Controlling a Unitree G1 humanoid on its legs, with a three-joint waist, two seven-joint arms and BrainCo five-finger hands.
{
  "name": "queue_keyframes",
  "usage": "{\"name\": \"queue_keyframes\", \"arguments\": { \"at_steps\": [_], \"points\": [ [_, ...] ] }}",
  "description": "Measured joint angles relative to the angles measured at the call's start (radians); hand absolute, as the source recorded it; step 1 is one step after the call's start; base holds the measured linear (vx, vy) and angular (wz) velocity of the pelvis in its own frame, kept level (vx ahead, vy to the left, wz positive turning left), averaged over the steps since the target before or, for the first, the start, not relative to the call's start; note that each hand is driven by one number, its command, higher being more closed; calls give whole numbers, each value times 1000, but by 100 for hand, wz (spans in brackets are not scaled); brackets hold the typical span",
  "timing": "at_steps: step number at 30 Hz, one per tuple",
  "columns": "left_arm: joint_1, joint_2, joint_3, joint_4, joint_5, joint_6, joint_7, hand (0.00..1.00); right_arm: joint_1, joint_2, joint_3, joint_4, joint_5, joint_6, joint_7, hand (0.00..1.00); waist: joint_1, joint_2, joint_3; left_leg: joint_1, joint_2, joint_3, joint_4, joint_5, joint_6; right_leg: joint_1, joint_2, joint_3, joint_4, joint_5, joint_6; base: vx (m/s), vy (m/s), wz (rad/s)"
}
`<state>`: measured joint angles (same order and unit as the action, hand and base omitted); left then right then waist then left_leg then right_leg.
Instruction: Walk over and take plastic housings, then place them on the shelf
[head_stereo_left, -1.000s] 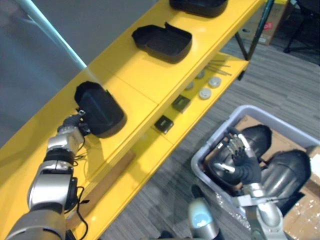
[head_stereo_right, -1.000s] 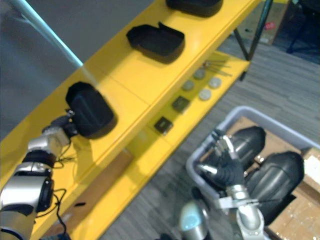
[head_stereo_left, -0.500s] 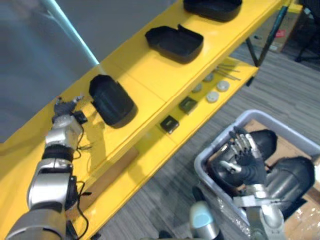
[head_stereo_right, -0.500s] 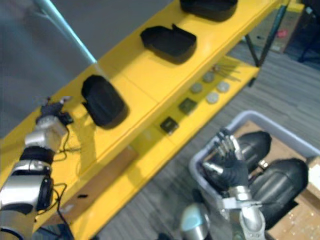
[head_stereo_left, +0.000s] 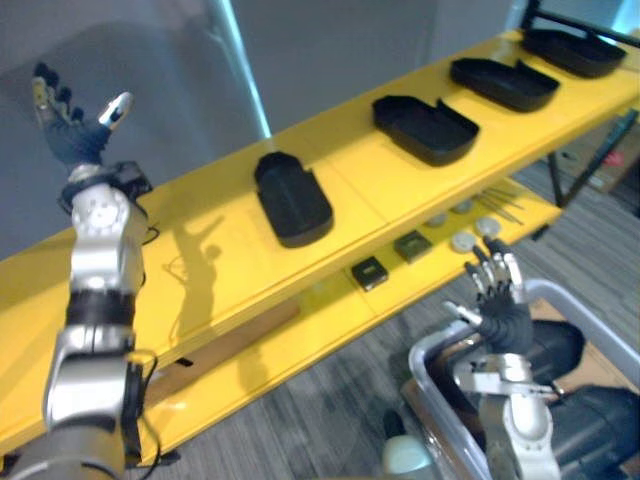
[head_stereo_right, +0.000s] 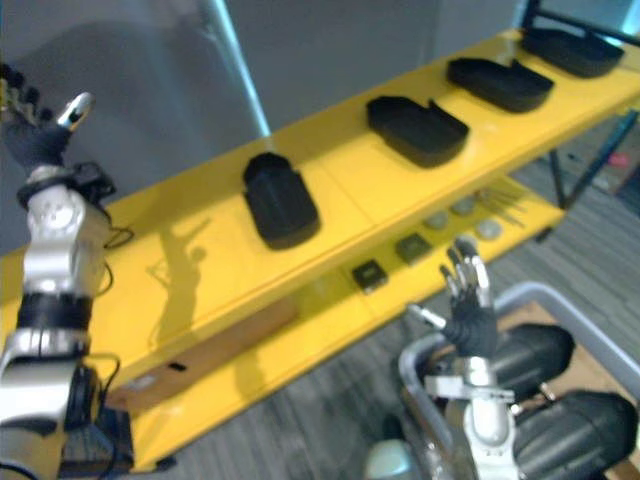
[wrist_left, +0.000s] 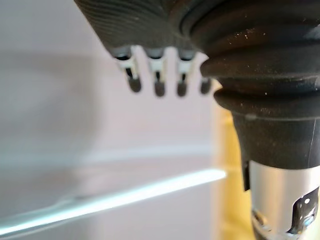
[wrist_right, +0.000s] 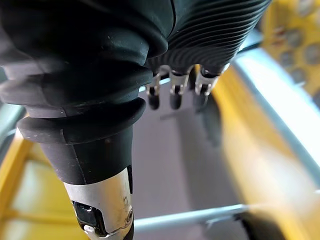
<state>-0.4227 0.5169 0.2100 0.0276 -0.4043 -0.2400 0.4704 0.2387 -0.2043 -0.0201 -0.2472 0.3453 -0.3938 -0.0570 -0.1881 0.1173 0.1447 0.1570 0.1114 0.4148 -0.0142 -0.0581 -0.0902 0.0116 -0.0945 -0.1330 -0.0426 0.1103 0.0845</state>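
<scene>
Left eye view | left hand (head_stereo_left: 75, 125) raised over the left end of the yellow shelf (head_stereo_left: 350, 170), fingers spread, holding nothing | right hand (head_stereo_left: 497, 300) upright above grey bin (head_stereo_left: 421, 352), fingers straight, empty | four plastic housings (head_stereo_left: 292, 197) in a row on the shelf top | further plastic housings (head_stereo_left: 612, 437) lie in the bin

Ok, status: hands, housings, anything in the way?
Left hand open, raised, empty. Right hand open above grey bin. Four housings on top shelf, more in bin. Small parts on lower shelf.
</scene>
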Motion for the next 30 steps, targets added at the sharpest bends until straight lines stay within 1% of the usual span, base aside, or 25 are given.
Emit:
{"name": "queue_keyframes", "arguments": {
  "at_steps": [1,2,3,4,5,6,11,13,14,15,16,17,18,19,21,22,23,24,26,27,30],
  "points": [
    [139,-74,59,-130,33,-34,8,0,-1,1,-18,2,10,9,0,0,31,-9,-21,1,-1,-26,-8,0,0,22,-1,-23,-18,2,0,23,13,65],
    [256,-141,97,-228,38,-65,15,0,-5,1,-30,2,31,19,-1,0,58,-24,-36,1,-3,-52,-13,1,-1,44,-3,-53,-35,4,2,27,11,66],
    [311,-174,106,-270,45,-79,18,0,-11,2,-37,5,37,25,-2,0,77,-32,-41,2,-5,-63,-13,1,-2,53,-4,-65,-37,4,2,23,5,67],
    [414,-231,128,-335,96,-96,27,0,-34,2,-44,21,45,29,-6,0,109,-48,-51,4,-5,-87,-12,3,-4,64,-7,-90,-38,3,0,16,3,47],
    [455,-257,136,-361,115,-104,28,0,-48,3,-48,29,43,30,-8,0,124,-55,-55,2,-6,-98,-12,3,-5,68,-8,-97,-38,2,0,8,0,34],
    [598,-410,130,-500,178,-189,-43,0,-115,50,-116,75,34,67,-57,0,171,-121,-78,2,-20,-134,-29,6,0,90,-29,-143,-38,-9,5,3,-1,9],
    [601,-412,130,-498,179,-190,-42,0,-115,51,-117,97,35,67,-54,0,173,-127,-72,0,-21,-138,-27,6,0,90,-30,-145,-38,-9,5,0,0,1],
    [610,-425,134,-472,186,-189,-33,0,-114,61,-126,109,78,67,-39,0,174,-131,-54,-4,-24,-148,-15,5,2,94,-31,-149,-38,-9,5,0,0,5],
    [625,-439,140,-430,192,-186,-14,0,-114,71,-135,110,104,64,-25,0,174,-130,-42,-5,-25,-150,-9,4,3,94,-32,-149,-38,-8,6,0,0,0],
    [643,-458,150,-363,215,-172,20,0,-113,75,-137,115,137,60,-11,0,174,-128,-36,-5,-26,-151,-7,4,4,91,-33,-149,-38,-8,7,0,0,0],
    [651,-465,155,-323,223,-165,38,0,-113,77,-136,120,157,57,-1,0,175,-128,-30,-5,-26,-151,-4,3,5,92,-33,-149,-38,-8,7,0,0,0],
    [665,-484,177,-228,230,-156,80,0,-114,87,-136,130,192,48,21,0,177,-127,-19,-13,-23,-152,12,-5,5,91,-31,-147,-38,-8,7,-34,2,-2],
    [669,-493,191,-174,232,-151,106,0,-114,91,-136,136,207,45,31,0,178,-127,-17,-20,-21,-152,22,-11,6,87,-31,-146,-40,-9,6,-53,-1,-10],
    [676,-505,218,-55,238,-146,157,0,-117,94,-133,147,232,44,51,0,185,-127,-16,-28,-19,-146,25,-21,9,76,-29,-143,-46,-16,-3,-46,-5,-9],
    [677,-518,260,150,237,-146,240,0,-124,94,-133,158,250,44,93,0,195,-132,-13,-40,-17,-147,28,-22,8,64,-27,-143,-47,-16,-4,-8,-3,-4],
    [678,-525,273,199,236,-146,268,0,-131,93,-133,165,250,43,109,0,199,-134,-12,-41,-16,-147,29,-23,7,62,-27,-143,-47,-16,-5,0,0,0],
    [679,-537,295,265,236,-146,316,0,-150,87,-131,183,246,44,132,0,206,-142,-9,-43,-15,-149,32,-25,5,62,-26,-144,-47,-16,-5,24,1,4],
    [686,-539,299,295,236,-146,347,0,-167,76,-128,190,235,46,145,0,217,-150,-5,-53,-13,-153,45,-29,0,61,-25,-148,-46,-15,-2,33,3,7],
    [695,-538,300,319,237,-151,358,0,-191,46,-117,190,205,50,157,0,232,-157,-3,-56,-13,-157,53,-31,0,63,-27,-151,-38,-11,2,49,14,10],
    [700,-537,303,339,237,-152,361,0,-211,26,-108,191,184,54,170,0,233,-157,-4,-56,-15,-161,55,-34,2,69,-29,-156,-38,-11,2,57,26,11],
    [698,-535,322,390,238,-159,364,0,-239,-1,-92,190,127,73,199,0,233,-159,-5,-56,-18,-166,59,-39,7,77,-32,-166,-38,-11,2,42,29,7]
  ]
}}
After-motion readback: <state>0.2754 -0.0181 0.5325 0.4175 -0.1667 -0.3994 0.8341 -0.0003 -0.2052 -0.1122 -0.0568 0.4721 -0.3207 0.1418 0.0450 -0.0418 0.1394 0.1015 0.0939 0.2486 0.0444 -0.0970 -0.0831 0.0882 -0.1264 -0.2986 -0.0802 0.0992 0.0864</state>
